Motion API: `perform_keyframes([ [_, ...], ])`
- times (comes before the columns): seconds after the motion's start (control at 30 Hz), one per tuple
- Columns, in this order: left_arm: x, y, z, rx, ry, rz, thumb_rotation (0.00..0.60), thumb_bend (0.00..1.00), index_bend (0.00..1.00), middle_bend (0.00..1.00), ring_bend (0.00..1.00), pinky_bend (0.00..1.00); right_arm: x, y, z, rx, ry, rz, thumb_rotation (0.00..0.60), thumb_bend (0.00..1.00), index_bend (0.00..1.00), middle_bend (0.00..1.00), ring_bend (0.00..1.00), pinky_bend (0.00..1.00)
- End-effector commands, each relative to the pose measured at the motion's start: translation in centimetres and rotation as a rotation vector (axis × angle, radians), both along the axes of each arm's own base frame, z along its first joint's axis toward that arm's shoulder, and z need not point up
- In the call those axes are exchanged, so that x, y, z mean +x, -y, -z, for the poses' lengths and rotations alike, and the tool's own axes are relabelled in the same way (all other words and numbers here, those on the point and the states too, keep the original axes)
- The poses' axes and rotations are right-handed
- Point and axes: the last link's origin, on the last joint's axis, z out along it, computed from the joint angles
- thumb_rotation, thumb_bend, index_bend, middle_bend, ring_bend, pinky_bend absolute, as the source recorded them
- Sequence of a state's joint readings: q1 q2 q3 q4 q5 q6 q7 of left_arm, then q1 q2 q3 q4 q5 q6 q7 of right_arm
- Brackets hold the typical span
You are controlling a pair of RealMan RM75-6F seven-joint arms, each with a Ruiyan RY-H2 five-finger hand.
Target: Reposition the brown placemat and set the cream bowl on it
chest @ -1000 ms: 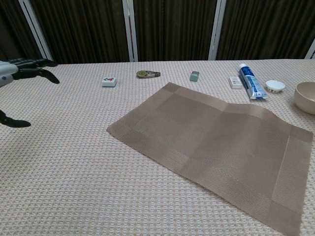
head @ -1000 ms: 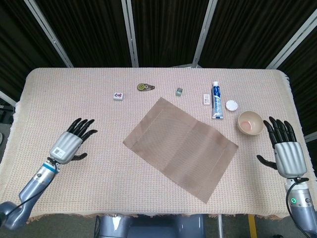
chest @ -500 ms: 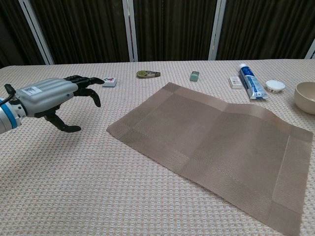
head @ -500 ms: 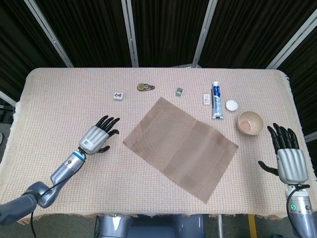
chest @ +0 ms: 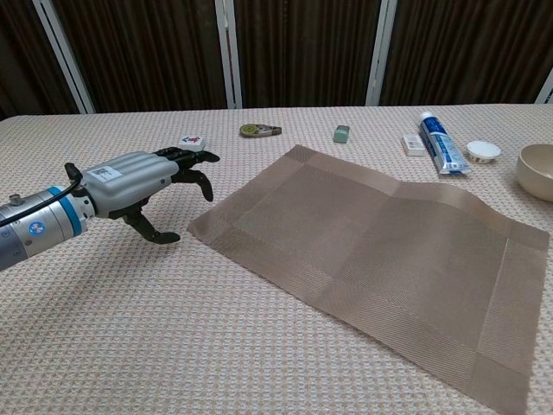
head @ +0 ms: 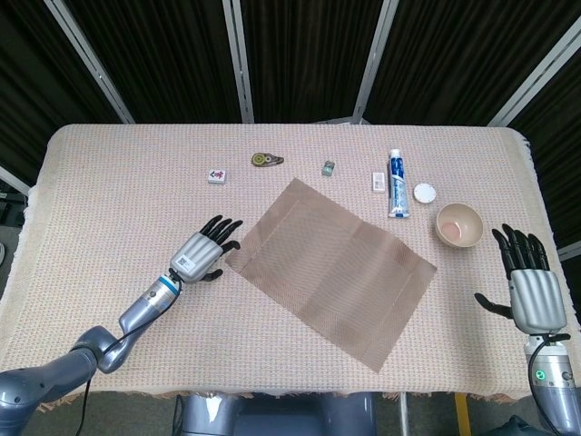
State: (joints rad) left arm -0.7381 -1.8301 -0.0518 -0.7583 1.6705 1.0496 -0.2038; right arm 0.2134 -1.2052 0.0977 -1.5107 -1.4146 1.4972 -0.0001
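Brown placemat (head: 331, 270), cream bowl (head: 458, 224), blue-white tube (head: 397, 183), beige woven tablecloth (head: 109, 200)

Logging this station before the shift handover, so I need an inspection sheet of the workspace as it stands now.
Surface: table under a beige woven cloth.
Job's things: brown placemat lies askew at the centre; cream bowl stands off it, to its right.
Clutter: mahjong tile, tape roll, small green block, small white box, toothpaste tube, white lid, in a row along the far side.
Hands: left robot hand open, next to the placemat's left corner; right robot hand open, near the bowl.
Cables: dark cable at the left forearm.
Surroundings: dark curtains with pale metal posts.
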Motion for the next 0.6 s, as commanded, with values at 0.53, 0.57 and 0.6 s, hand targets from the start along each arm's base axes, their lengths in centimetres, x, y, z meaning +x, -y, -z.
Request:
perform_keyframes([
  [0.53,0.6,-0.9,2.9,-0.020,-0.006,-0.040,0.600,0.25,0.31,0.00,0.00,0.00,0.1,-0.2,-0.4,-0.013,0.004,-0.011,0.600,0.00,0.00,0.00,0.00,0.00],
  [0.57,0.7,-0.9,2.9,-0.020,-0.008,-0.039,0.600,0.25,0.31,0.00,0.00,0.00,0.1,-0.2,-0.4,-0.012,0.004,-0.011,0.600,0.00,0.00,0.00,0.00,0.00],
  [0.6,0.7,-0.9,3.1,-0.021,-0.010,-0.037,0.600,0.25,0.32,0.00,0.00,0.00,0.1,-0.2,-0.4,-0.012,0.004,-0.011,0.600,0.00,0.00,0.00,0.00,0.00],
])
